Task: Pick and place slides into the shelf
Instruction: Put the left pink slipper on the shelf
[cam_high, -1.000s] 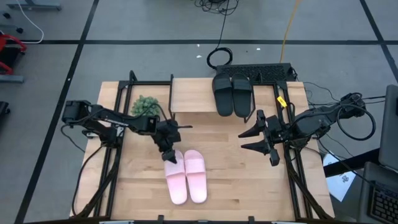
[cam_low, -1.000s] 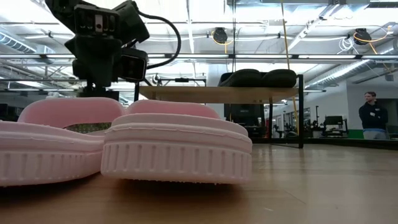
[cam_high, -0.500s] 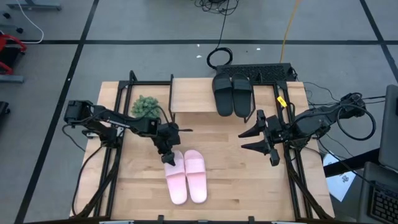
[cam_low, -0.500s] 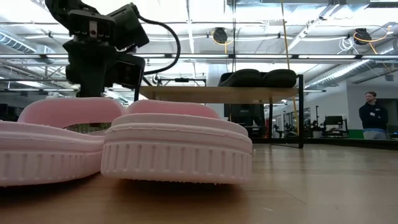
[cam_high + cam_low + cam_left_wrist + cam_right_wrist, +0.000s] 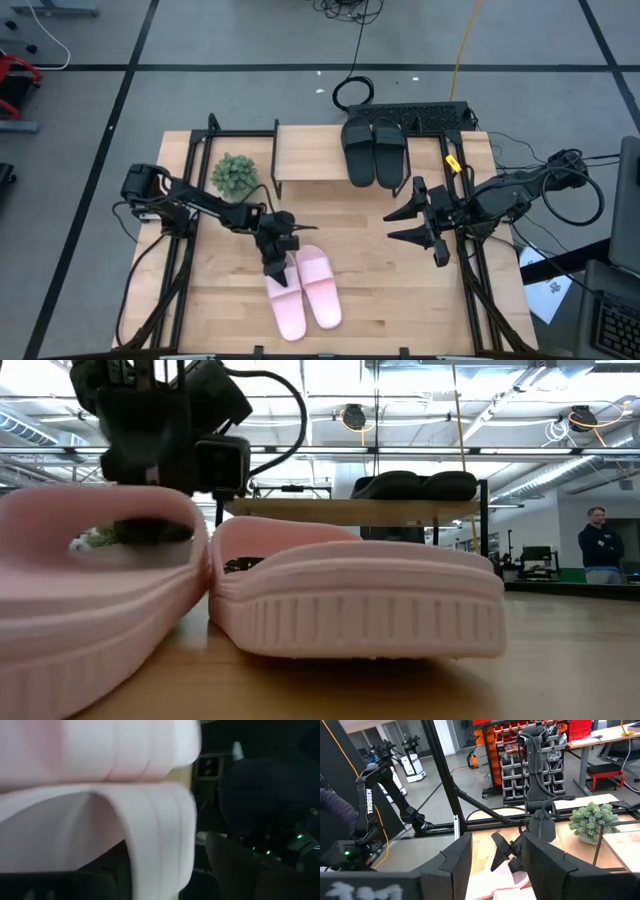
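Pink slides sit as a pair near the middle of the bench (image 5: pixel 230 300), toes toward the shelf (image 5: pixel 310 155). In the high view the left pincer (image 5: pixel 277 262) is down on the toe end of the left pink slide (image 5: pixel 285 305), which lies angled beside the right pink slide (image 5: pixel 320 290), the two touching along their inner edges. The low view shows the left pink slide (image 5: pixel 95 600) tipped up, its strap raised and its sole lifted off the wood on the near side, with the dark pincer body just above the strap and something dark showing under the arch of the strap. The left wrist view is filled by pink strap close up. The fingers appear to straddle the strap, but whether they have closed on it I cannot tell.

The shelf stands at the far edge of the bench. The black slides (image 5: pixel 373 150) rest side by side on its right end; the left part of its plank is bare. A small green plant (image 5: pixel 234 173) stands on the bench just left of the shelf.

The right pincer (image 5: pixel 425 225) hangs over the right side of the bench, well apart from the slides, fingers spread with nothing between them.
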Robot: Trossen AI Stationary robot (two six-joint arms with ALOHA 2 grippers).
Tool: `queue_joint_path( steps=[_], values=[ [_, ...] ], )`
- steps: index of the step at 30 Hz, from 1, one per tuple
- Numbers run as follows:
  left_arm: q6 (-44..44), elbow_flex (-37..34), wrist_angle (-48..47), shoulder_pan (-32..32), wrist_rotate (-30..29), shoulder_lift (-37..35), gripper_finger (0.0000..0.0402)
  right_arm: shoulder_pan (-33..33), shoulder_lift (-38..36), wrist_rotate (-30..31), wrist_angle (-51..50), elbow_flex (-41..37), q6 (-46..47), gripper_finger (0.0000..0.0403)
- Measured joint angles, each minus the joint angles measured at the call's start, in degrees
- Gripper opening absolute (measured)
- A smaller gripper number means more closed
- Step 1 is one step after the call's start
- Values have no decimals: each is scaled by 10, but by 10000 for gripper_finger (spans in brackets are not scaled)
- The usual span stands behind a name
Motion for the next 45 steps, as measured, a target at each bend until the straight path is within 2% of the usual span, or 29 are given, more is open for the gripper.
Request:
queue_joint_path(
  steps=[3, 8, 9, 18, 23, 26, 29, 34, 36, 41, 45],
  values=[
    [-1, 0, 0, -11, -2, 9, 164, 0, 0, 0, 0, 0, 0, 160],
    [-2, -1, -6, -22, -3, 9, 30, 0, 0, 0, 0, 0, 0, 160],
    [-5, -1, -6, -22, -3, 9, 17, 0, 0, 0, 0, 0, 0, 160],
    [-55, 20, -4, -25, 0, -41, 3, 0, 0, 0, -2, 0, 0, 160],
    [-95, 67, -52, -26, 42, -107, 2, 0, 0, 0, -5, 0, -1, 160],
    [-93, 125, -151, -12, 59, -142, 1, 0, 0, 0, -5, 0, -9, 160],
    [-43, 204, -311, 12, 55, -154, 1, 0, 0, 0, -5, 0, -19, 160],
    [118, 364, -612, 71, 7, -142, 1, 0, 0, 0, -5, 0, -30, 160],
    [168, 420, -705, 101, -7, -128, 0, 0, 0, 0, -5, 0, -30, 160],
    [269, 531, -820, 182, -17, -98, 0, 0, 0, 0, 5, 0, -27, 160],
    [331, 580, -841, 249, 31, -59, 0, -7, 0, 0, 21, 0, -26, 160]
  ],
)
